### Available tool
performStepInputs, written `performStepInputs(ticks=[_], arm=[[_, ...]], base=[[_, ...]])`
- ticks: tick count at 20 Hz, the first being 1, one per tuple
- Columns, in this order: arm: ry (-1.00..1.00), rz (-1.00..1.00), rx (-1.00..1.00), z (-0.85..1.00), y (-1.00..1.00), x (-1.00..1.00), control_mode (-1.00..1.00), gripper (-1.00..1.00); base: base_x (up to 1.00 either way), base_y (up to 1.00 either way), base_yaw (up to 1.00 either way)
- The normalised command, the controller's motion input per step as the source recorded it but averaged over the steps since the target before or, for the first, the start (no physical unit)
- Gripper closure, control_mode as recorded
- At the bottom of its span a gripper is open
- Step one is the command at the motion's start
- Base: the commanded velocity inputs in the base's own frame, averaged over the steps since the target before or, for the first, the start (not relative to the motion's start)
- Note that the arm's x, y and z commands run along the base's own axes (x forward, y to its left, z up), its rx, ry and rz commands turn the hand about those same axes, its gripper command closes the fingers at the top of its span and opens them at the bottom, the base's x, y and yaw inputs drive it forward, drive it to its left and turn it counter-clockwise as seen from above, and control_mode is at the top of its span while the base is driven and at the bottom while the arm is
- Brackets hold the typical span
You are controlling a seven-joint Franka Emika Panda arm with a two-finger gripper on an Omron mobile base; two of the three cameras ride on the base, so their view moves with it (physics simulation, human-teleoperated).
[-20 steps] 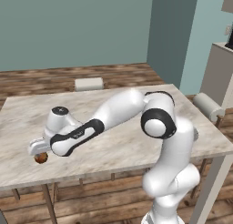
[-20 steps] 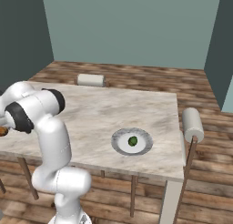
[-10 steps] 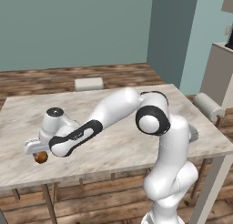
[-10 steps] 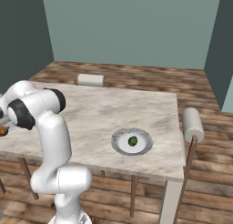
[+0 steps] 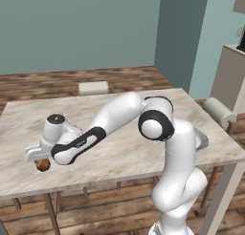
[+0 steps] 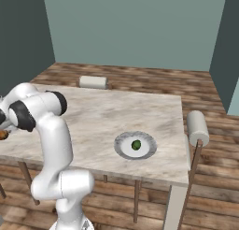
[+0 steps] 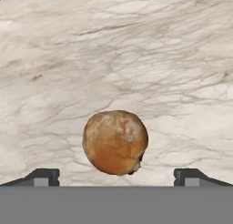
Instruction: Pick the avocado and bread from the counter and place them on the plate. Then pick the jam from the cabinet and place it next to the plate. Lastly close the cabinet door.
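This is looking like a room in a home, a kitchen with a spot for eating. A big flat top of pale beige marble with grey streaks point(image 6: 107, 117) is standing in the middle on thin legs. A round white plate point(image 6: 124, 147) is sitting on it toward 5 o'clock in the right base view, holding a small dark green oval avocado point(image 6: 136, 144). A small round orange-brown bread ball point(image 7: 115, 141) is lying on the marble too. Padded grey chair backs point(image 6: 197, 126) are poking up at the far side and the right end. The brown wooden plank floor point(image 6: 140, 79) is spreading under blue-green walls point(image 6: 135, 23), and a cream cupboard point(image 5: 228, 76) is standing at 2 o'clock in the left base view.
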Motion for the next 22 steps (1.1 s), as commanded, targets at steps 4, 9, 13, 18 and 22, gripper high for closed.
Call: performStepInputs(ticks=[4,9,13,18,22], arm=[[0.00,-0.02,0.00,-0.19,0.08,0.07,-1.00,-1.00],[0.00,-0.01,0.00,-0.22,0.08,0.10,-1.00,-1.00],[0.01,-0.01,-0.03,-0.24,0.29,0.23,-1.00,-1.00],[0.03,-0.02,-0.03,-0.28,0.23,0.22,-1.00,-1.00],[0.06,-0.02,-0.03,-0.29,0.28,0.23,-1.00,-1.00]], base=[[0.00,0.00,0.00],[0.00,0.00,0.00],[0.00,0.00,0.00],[0.00,0.00,0.00],[0.00,0.00,0.00]])
